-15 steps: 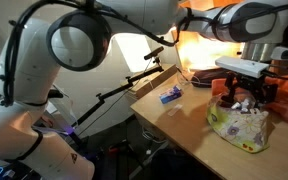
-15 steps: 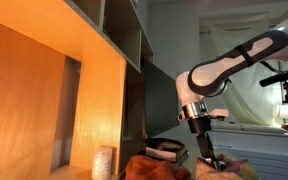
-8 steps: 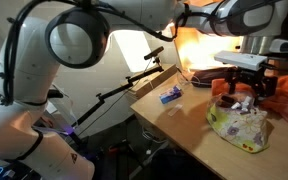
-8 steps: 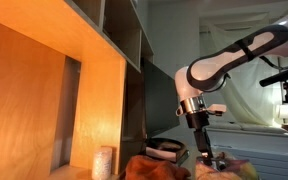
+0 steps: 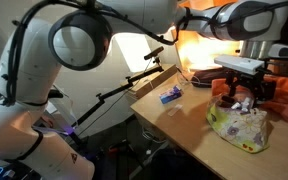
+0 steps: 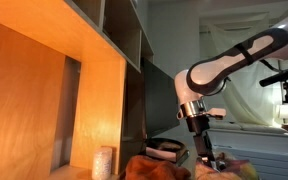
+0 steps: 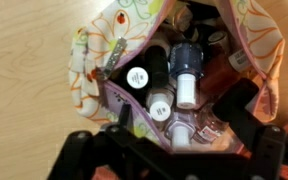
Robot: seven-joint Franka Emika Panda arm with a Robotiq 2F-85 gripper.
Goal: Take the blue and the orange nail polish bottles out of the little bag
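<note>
Possibly half remains: our black gripper (image 5: 242,98) hangs wide and empty over the small pale flowered pouch (image 5: 239,130) on the wooden table (image 5: 184,118). We see capped bottles (image 7: 184,75) inside it, and a small blue item (image 5: 171,94) lies to the left, perhaps already out.

- Bag (image 7: 92,62), right under the pincer (image 7: 184,140): soft, thin, printed sheet, cloth or plastic film, not clear which; faint sheen on the folds; pink trim looks matt.
- White cap (image 7: 185,88), between the pincer's fingers: smooth plastic, slight gloss.
- Black cap (image 7: 137,78), just beside it: smooth, glossy plastic with a flat white top.
- Table (image 7: 24,60), beyond the bag from the pincer: pale wood or wood-look board, fine grain, smooth, matt.
- Pincer: black, hard, matt; plastic or coated metal, cannot tell.
- Arm (image 5: 79,42), behind the pincer: white moulded shell, smooth, glossy, with bright highlights.
- Shelf (image 6: 44,100), well apart from the pincer: flat wood panels, smooth, satin.
</note>
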